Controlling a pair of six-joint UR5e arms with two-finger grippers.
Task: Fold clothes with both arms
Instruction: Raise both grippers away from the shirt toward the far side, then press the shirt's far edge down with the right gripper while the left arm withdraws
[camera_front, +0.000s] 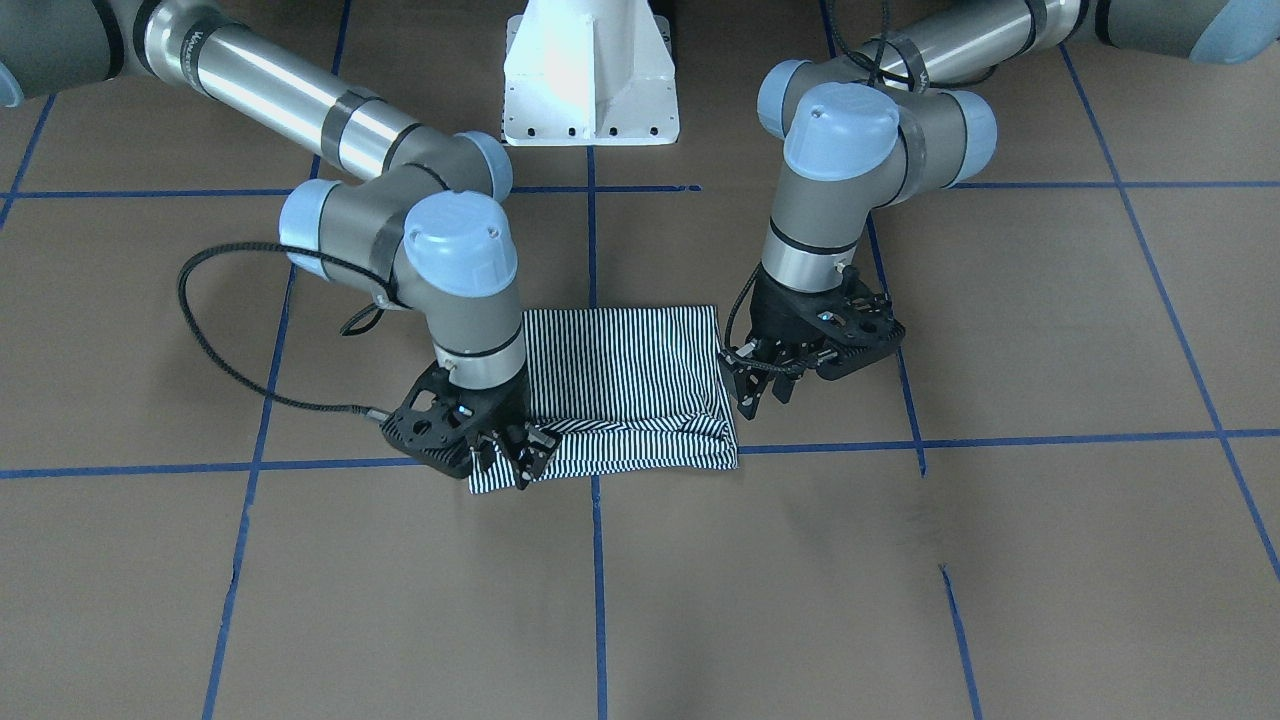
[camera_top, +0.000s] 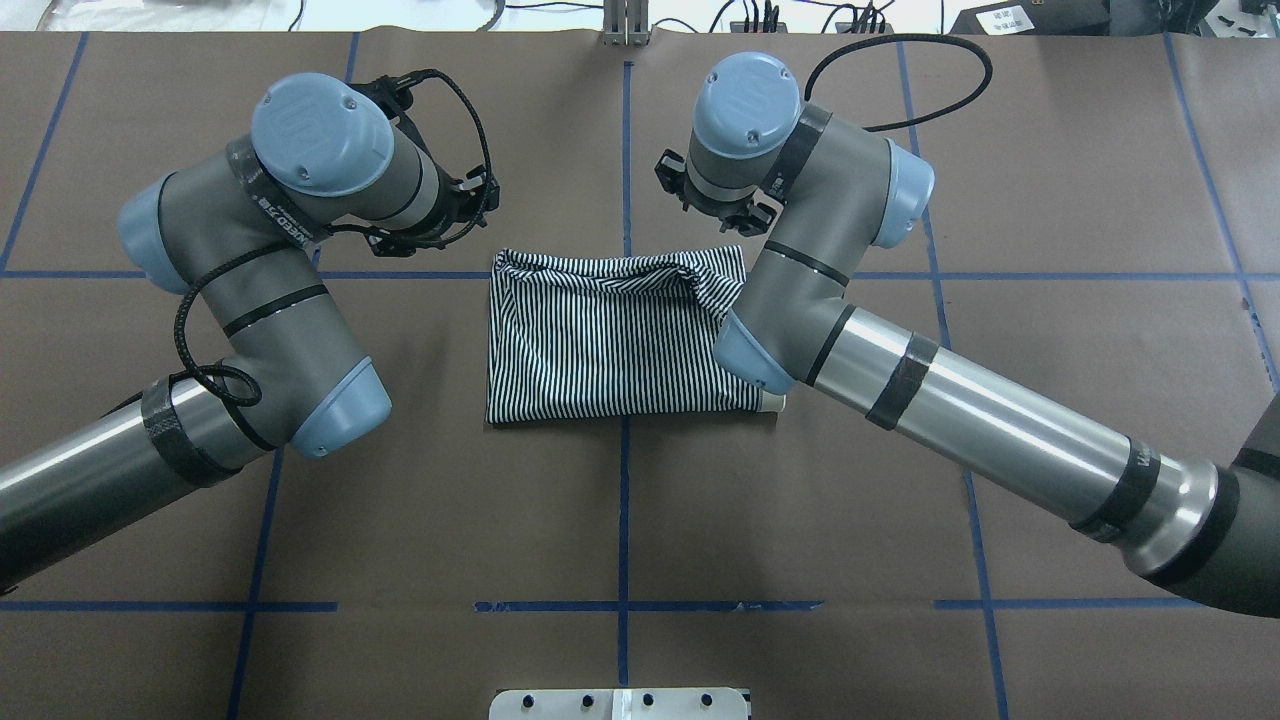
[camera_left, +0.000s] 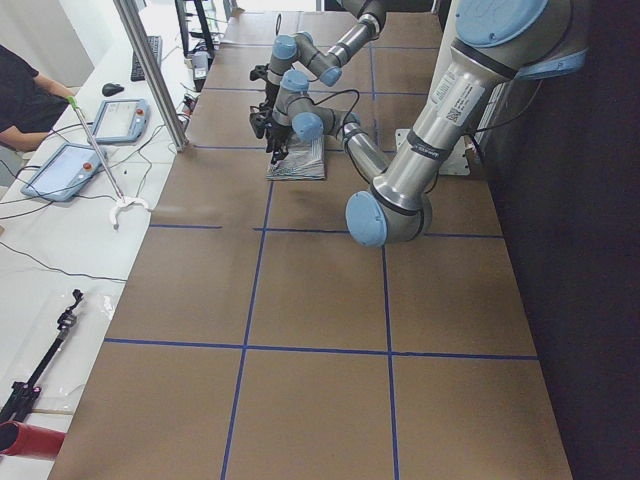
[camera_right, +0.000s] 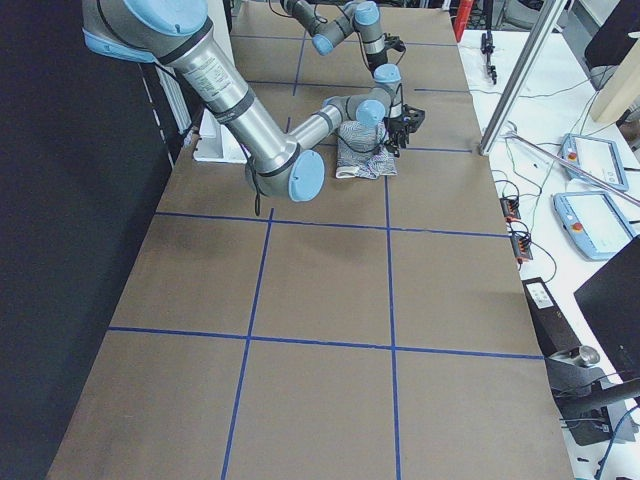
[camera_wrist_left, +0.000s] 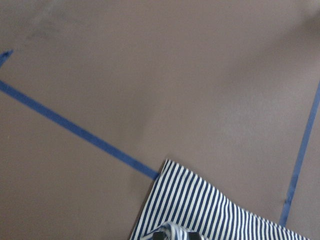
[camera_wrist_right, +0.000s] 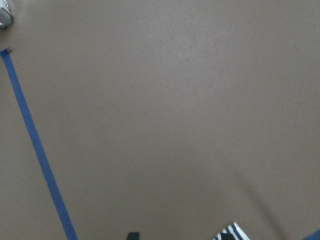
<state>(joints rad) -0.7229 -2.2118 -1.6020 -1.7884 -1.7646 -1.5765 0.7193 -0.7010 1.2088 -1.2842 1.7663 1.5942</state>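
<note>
Polo shirt (camera_top: 600, 340) folded to a striped rectangle at table (camera_top: 1050, 180) centre, long axis 9-to-3 overhead | right gripper (camera_front: 508, 455) nearer, raised just above its 1 o'clock corner, grip impossible to tell | left gripper (camera_front: 765, 388) spread, empty, just off the 11 o'clock corner

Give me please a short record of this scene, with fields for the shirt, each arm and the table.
shirt: striped polo shirt, folded to a rectangle, lying on the table
left arm: left gripper low beside the shirt's far left corner; open
right arm: right gripper raised above the shirt's far right corner; grip unclear
table: table with a brown cover and blue tape grid
</note>
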